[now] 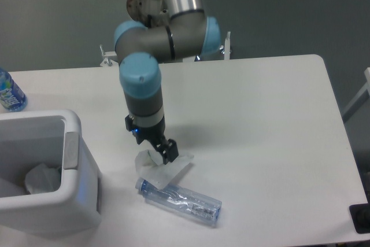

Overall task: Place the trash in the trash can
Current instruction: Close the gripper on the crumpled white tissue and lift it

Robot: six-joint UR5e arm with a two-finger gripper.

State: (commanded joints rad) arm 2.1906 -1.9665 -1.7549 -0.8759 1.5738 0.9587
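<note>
No text, brand, number or sign can be read anywhere; the upright bottle (10, 92) at the bench's far left edge wears a blue label with pale marks on it, too blurred to make out; the crushed clear bottle (180, 199) near the bench's front edge shows faint dark specks on its side that may be print, also illegible; the white trash can (46, 183) at the front left corner carries no readable marking.

Crumpled matt paper wrapper (162, 169), clear glossy plastic bottle (180, 201), smooth, seemingly plastic trash can (75, 195)
</note>
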